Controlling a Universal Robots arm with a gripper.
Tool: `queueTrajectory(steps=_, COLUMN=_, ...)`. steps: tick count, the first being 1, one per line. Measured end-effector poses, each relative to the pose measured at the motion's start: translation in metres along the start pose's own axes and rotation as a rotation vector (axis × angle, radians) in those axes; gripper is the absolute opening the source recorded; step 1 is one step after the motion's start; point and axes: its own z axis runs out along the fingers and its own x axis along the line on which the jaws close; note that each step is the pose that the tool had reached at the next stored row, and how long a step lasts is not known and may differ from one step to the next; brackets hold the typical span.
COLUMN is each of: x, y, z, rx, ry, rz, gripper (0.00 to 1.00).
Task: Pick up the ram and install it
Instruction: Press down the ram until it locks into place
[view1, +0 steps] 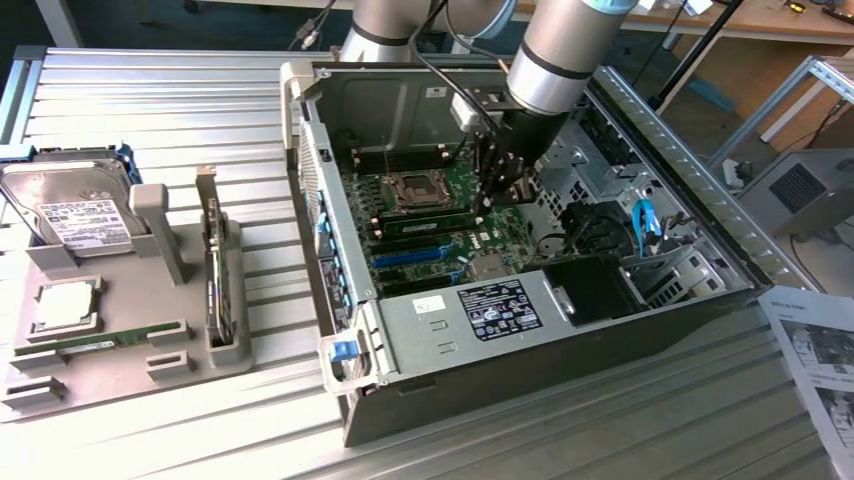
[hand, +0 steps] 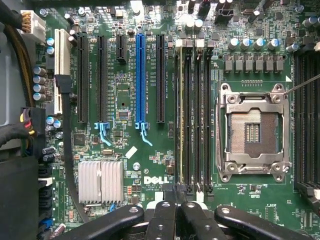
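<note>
**Ram in slot, gripper shut and empty**

The long thin green ram stick (hand: 181, 115) stands on edge in a black memory slot of the green Dell motherboard (hand: 125, 95). Its slot is in the bank just beside the open silver CPU socket (hand: 252, 132). In the exterior view the ram stick (view1: 424, 227) runs across the board inside the open grey steel PC case (view1: 441, 312). The case lies on its side, so the board faces up at me and I get a straight drop onto the slots.

My black two-finger gripper (hand: 176, 194) is fully closed, fingers pressed together, nothing between them. The tips are over one end of the slot bank, roughly in line with the stick. Can't tell whether they touch its top edge or sit just above it. My read: closed fingers make a blunt pusher for seating. Can't tell if the end latches are locked.

The twin green stick (view1: 114, 339) stands on edge in slotted holders on the grey parts tray (view1: 80, 378), well apart from the case and near the square silver processor chip (view1: 67, 305). I'd guess the holders keep parts at known pick spots.
</note>
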Motion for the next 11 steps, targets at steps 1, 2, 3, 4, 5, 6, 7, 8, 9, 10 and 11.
queueTrajectory(steps=1, x=0.0, y=0.0, z=0.0, rx=0.0, ry=0.0002, rz=0.0, gripper=0.11)
queueTrajectory(steps=2, x=0.0, y=0.0, z=0.0, rx=0.0, ry=0.0001, rz=0.0, gripper=0.11)
queueTrajectory(steps=3, x=0.0, y=0.0001, z=0.0001, rx=0.0, ry=0.0002, rz=0.0, gripper=0.11)
queueTrajectory(steps=4, x=0.0, y=0.0002, z=0.0002, rx=0.0, ry=0.0001, rz=0.0, gripper=0.11)
queueTrajectory(steps=5, x=-0.0002, y=0.0003, z=0.0003, rx=0.0, ry=-0.0001, rz=0.0, gripper=0.11)
queueTrajectory(steps=6, x=-0.0004, y=0.0005, z=0.0005, rx=0.0, ry=-0.0003, rz=0.0, gripper=0.11)
queueTrajectory(steps=7, x=-0.0007, y=0.0008, z=0.0006, rx=0.0, ry=-0.0002, rz=0.0, gripper=0.11)
queueTrajectory(steps=8, x=-0.0012, y=0.0012, z=0.0008, rx=0.0, ry=0.0, rz=0.0, gripper=0.11)
queueTrajectory(steps=9, x=-0.0019, y=0.0017, z=0.001, rx=0.0, ry=0.0, rz=0.0, gripper=0.11)
queueTrajectory(steps=10, x=-0.0028, y=0.0022, z=0.0012, rx=0.0001, ry=-0.0001, rz=0.0, gripper=0.11)
queueTrajectory(steps=11, x=-0.0038, y=0.0027, z=0.0013, rx=0.0002, ry=-0.0001, rz=0.0, gripper=0.11)
